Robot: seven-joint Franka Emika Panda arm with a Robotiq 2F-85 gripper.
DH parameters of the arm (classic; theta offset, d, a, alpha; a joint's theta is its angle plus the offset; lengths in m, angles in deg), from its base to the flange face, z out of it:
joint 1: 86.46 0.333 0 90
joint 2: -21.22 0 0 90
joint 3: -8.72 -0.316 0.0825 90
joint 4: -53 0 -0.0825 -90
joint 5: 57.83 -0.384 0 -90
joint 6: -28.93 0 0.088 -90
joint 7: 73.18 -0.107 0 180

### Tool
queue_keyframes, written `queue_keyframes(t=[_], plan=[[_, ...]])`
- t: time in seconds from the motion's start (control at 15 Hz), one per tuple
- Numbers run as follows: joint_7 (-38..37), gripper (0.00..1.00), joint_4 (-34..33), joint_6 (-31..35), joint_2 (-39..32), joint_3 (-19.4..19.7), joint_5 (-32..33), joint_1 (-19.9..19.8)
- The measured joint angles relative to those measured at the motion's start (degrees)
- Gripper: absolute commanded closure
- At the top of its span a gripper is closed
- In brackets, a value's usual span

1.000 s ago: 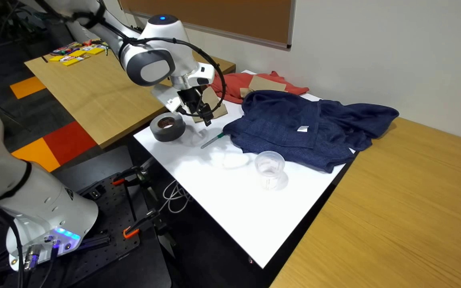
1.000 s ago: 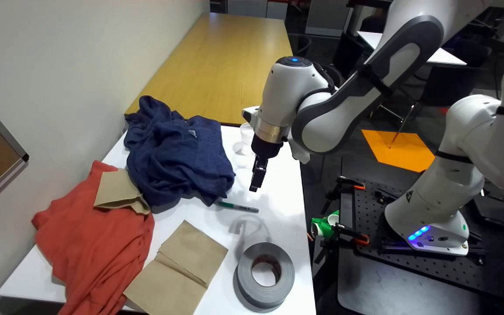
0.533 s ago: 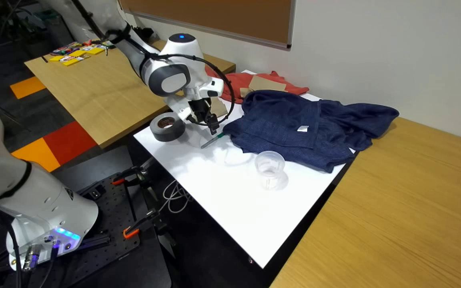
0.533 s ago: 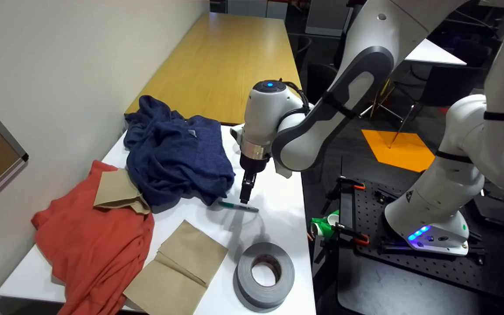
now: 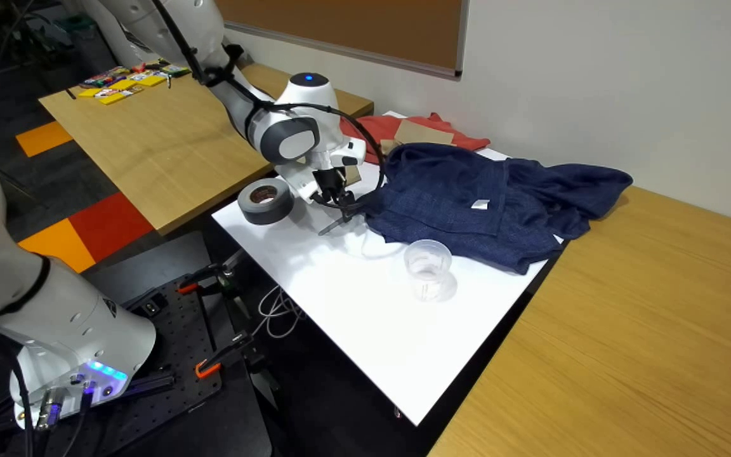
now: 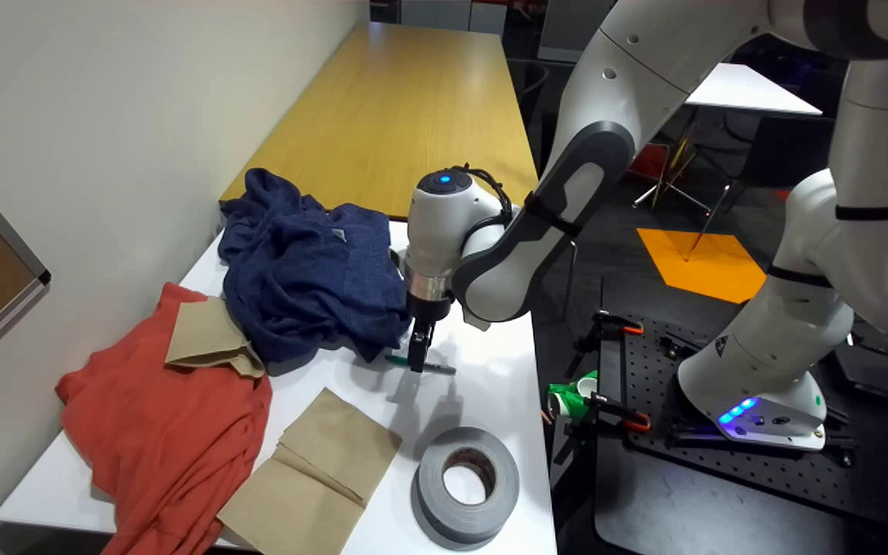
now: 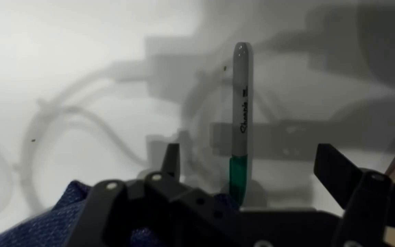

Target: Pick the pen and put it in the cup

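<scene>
In an exterior view the gripper [image 6: 417, 360] partly hides the pen [image 6: 442, 368] below centre, navy cloth [image 6: 313, 277] lies left of centre, red cloth [image 6: 170, 416] lower left, 1 tape roll [image 6: 459, 519] at bottom centre.

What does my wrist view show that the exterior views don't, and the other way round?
Wrist view only: readable lettering on the pen, and the claw clearly open, with the pen showing in the gap.
Exterior views only: the red cloth and the wall board, in both. The cup is plain in an exterior view; I can't tell whether the wrist view catches any of it.
Shared: the pen, the claw, the dark blue cloth and the white table.
</scene>
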Motion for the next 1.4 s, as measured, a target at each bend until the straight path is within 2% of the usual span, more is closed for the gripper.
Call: queue_keyframes(t=[0.73,0.8,0.93,1.4], plan=[[-1.13,0.00,-5.22,0.00,-5.43,0.06,0.92,0.78],[-1.15,0.25,-5.64,0.00,-5.91,0.06,0.92,0.83],[-1.16,0.34,-6.48,0.00,-6.86,0.06,0.92,0.85],[-1.19,0.88,-8.40,-0.01,-8.38,0.32,0.92,0.87]])
